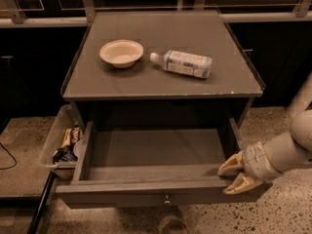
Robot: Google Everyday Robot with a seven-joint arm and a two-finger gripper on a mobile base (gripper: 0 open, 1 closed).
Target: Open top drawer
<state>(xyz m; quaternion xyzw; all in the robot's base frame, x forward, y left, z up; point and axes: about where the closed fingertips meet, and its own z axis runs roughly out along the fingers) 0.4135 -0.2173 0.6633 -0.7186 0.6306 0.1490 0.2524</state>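
In the camera view, a grey cabinet (195, 33) was seen from above and in front, on a speckled floor (287, 216). The top drawer (146, 186) was found standing open, drawn well out of the cabinet body toward the camera, so that its grey box interior was exposed. Its front panel lay lowest in the frame, with the small round knob (166, 198) at its centre.

The arm (287, 152) was seen entering from the right edge, pale and thick. It was angled down and to the left, so that its wrist was brought level with the drawer's right front corner. The gripper (230, 179) was held at that corner with its cream fingers (229, 164) pointing left. The jaws were spread apart, one finger over the inner side of the corner and the other against the outer face of the front panel. Whether the panel was pressed between them could not be told.

On the cabinet top, a pale bowl (121, 52) was set upright to the left of a plastic bottle (184, 63) lying on its side, its cap pointed at the bowl, the two near but apart. A clear bin (52, 139) holding snack packets (69, 141) was seen just beside the drawer's left wall.
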